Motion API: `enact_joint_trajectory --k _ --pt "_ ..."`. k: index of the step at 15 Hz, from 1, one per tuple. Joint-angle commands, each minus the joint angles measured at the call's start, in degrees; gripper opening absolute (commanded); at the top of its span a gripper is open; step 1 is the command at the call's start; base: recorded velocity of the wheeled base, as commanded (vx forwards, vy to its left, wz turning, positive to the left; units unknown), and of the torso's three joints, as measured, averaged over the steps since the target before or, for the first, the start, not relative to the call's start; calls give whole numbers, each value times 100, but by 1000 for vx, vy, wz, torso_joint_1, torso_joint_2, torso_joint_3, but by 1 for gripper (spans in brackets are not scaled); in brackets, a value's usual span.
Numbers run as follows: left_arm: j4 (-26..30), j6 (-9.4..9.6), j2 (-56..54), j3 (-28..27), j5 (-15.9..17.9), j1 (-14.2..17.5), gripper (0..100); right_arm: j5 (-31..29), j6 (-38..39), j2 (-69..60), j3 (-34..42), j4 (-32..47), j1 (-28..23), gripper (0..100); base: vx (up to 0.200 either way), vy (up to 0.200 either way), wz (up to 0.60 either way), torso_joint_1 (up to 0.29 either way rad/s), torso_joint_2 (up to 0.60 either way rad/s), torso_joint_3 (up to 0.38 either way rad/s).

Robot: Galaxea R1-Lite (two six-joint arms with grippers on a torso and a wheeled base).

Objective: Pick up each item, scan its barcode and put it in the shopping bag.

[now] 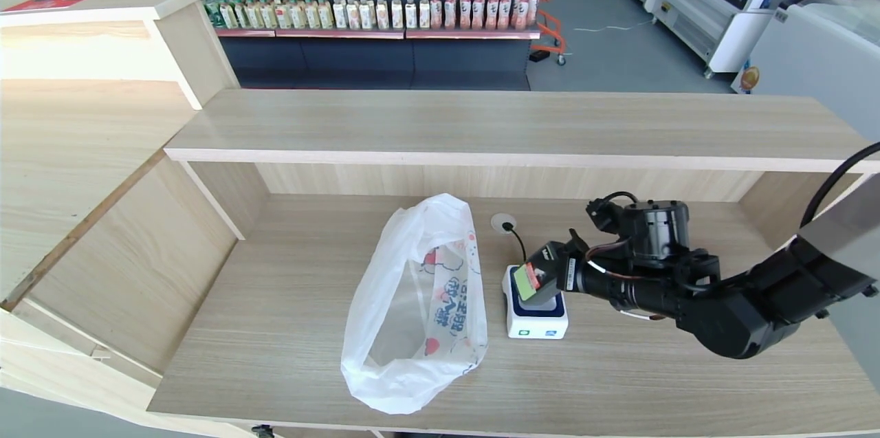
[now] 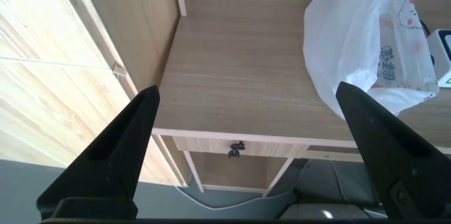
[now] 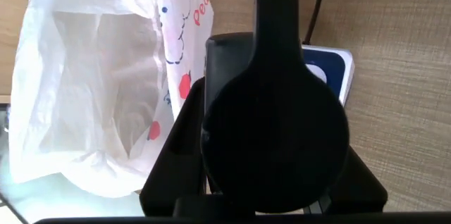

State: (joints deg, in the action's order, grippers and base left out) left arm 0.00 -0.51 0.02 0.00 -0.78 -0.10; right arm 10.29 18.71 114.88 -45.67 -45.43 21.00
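A white plastic shopping bag point(image 1: 412, 307) lies open on the wooden counter point(image 1: 275, 328), its mouth toward the front edge. Just right of it stands a small white scanner point(image 1: 536, 321) with a blue top. My right gripper point(image 1: 540, 273) hangs directly over the scanner, shut on a small dark item point(image 1: 529, 281) with a green and red label facing the bag. In the right wrist view the item point(image 3: 275, 132) looks dark and round, with the bag point(image 3: 91, 76) and scanner point(image 3: 331, 69) behind it. My left gripper point(image 2: 248, 90) is open and holds nothing, off the counter's front left corner, with the bag point(image 2: 366, 41) beyond.
A black cable runs from the scanner to a round hole point(image 1: 504, 223) in the counter. A raised ledge point(image 1: 481, 128) walls the back, and a side panel point(image 1: 137, 266) closes the left. Bare counter lies left of the bag and in front of the scanner.
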Motion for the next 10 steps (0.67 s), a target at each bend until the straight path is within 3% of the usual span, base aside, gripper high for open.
enact_joint_trajectory --k 1,5,7,10 --pt "0 -2 -2 0 -1 1 100 8 -157 -959 339 -9 -132 0 0 0 0 0 0 0" --pt "0 -2 -2 0 -1 1 100 -115 -1994 -2146 1640 -27 -140 0 0 0 0 0 0 0" --pt "0 -2 -2 0 8 1 100 -291 -2240 -2277 2220 -466 -114 0 0 0 0 0 0 0" --pt "0 60 -2 0 8 1 100 -343 -2267 -2321 2431 -844 -132 0 0 0 0 0 0 0"
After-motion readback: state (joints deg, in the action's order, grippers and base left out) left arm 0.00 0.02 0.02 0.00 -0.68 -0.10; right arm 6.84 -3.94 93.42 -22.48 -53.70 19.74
